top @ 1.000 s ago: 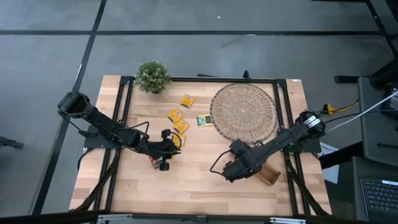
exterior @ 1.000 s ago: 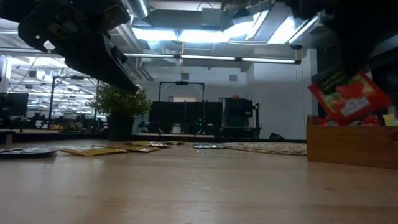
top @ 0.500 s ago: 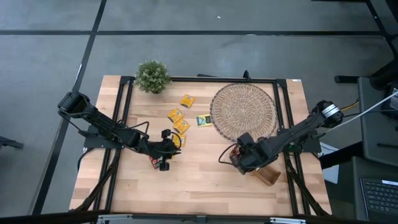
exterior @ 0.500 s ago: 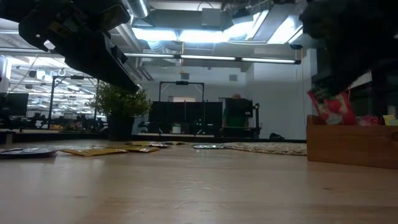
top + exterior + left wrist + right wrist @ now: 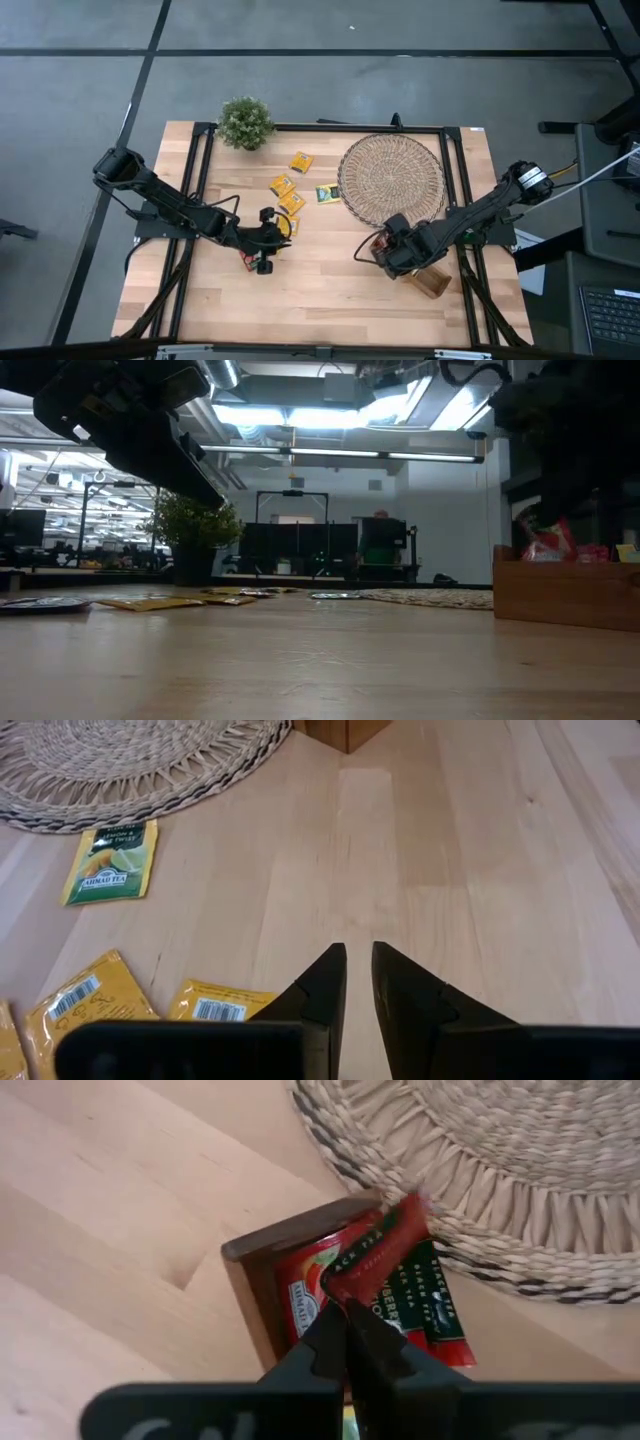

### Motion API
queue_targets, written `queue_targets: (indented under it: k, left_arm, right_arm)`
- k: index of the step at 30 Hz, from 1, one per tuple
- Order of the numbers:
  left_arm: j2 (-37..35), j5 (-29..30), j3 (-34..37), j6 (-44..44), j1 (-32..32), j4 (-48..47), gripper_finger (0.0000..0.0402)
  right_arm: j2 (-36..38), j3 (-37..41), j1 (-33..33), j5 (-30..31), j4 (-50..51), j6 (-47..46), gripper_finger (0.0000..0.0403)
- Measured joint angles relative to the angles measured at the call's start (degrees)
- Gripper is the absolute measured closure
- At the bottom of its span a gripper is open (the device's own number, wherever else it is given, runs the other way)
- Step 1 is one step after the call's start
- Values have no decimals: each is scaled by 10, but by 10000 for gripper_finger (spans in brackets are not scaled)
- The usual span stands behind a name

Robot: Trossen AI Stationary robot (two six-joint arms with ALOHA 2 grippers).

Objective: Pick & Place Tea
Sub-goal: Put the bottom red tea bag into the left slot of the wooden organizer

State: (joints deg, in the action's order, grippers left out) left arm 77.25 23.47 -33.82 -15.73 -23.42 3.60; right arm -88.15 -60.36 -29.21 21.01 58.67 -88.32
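High view takes in the pale wooden worktop (image 5: 300, 300) filling the middle of the frame, with the round woven mat (image 5: 391, 181) at its upper right and a small potted plant (image 5: 246, 122) at its upper left corner. At the lower right of the worktop, just below the mat's edge, sits the brown wooden tray (image 5: 428, 280), mostly hidden under the right arm. That arm comes in from the right edge and its right gripper (image 5: 384, 247) hangs over the far end of the tray. The left arm reaches in from the left edge, and the left gripper (image 5: 283, 226) hovers left of centre, just below a cluster of sachets.

Right wrist view shows its fingers (image 5: 325, 1338) pressed together on the upper edge of a red tea sachet (image 5: 385, 1252), which stands tilted in the tray's end compartment among other red sachets, beside the mat's rim.

Left wrist view shows that gripper's fingers (image 5: 330, 982) narrowly parted, gripping nothing, above bare wood. Near them lie yellow tea sachets (image 5: 76, 1005) flat on the worktop, and one green-and-yellow sachet (image 5: 112, 862) lies just off the mat's edge. In the high view these loose sachets lie between plant and mat, centre left.
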Motion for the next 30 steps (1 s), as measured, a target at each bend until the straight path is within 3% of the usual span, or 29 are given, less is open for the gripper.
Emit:
queue_targets:
  k: [11,18,30]
  left_arm:
    - [0,0,0,0,0,14,354]
    - [0,0,0,0,0,26,350]
    - [0,0,0,-2,0,31,350]
  right_arm:
    - [0,-19,-18,-21,17,5,397]
    - [0,-19,-34,15,26,-25,393]
    - [-3,-19,-33,19,30,-26,392]
